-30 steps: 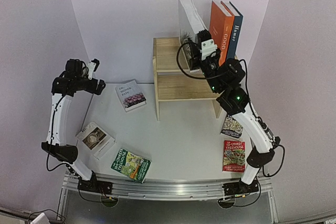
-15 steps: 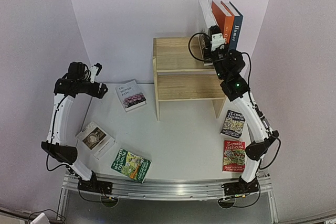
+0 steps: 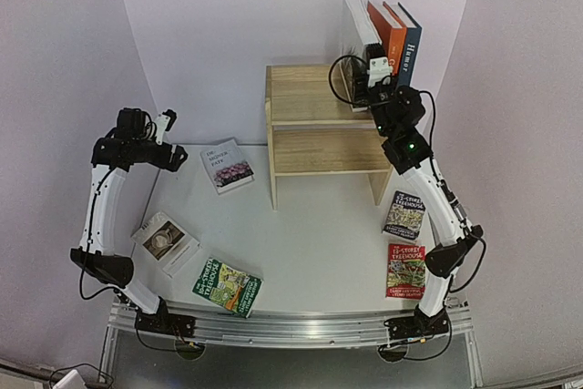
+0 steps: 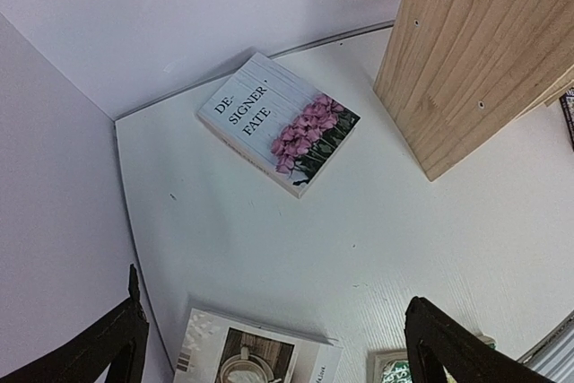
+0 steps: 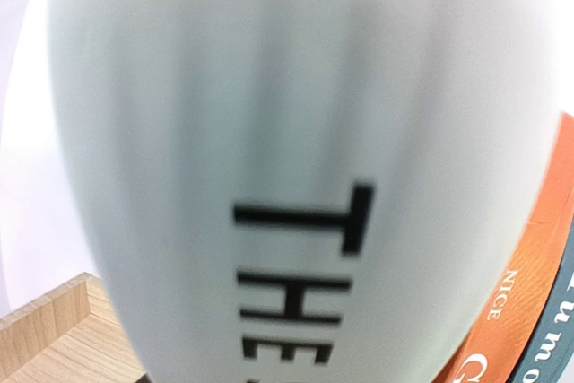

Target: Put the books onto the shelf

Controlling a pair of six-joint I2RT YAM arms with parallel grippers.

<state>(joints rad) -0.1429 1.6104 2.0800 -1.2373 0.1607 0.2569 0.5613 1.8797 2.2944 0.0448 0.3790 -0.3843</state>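
Observation:
A white book stands upright on top of the wooden shelf, leaning against the orange book and the dark blue book. My right gripper is at the white book's lower spine; its fingers are hidden. In the right wrist view the white spine fills the frame, with the orange book beside it. My left gripper hangs open and empty above the table's left side. Below it lie the pink-flowers book and the tea-cup book.
Flat on the table lie the pink-flowers book, the tea-cup book, a green Treehouse paperback at the front left, and two Treehouse paperbacks right of the shelf. White walls close in on three sides.
The white book went from tilted at the shelf's middle to upright against the orange book, carried right by my right arm. The left arm barely moved.

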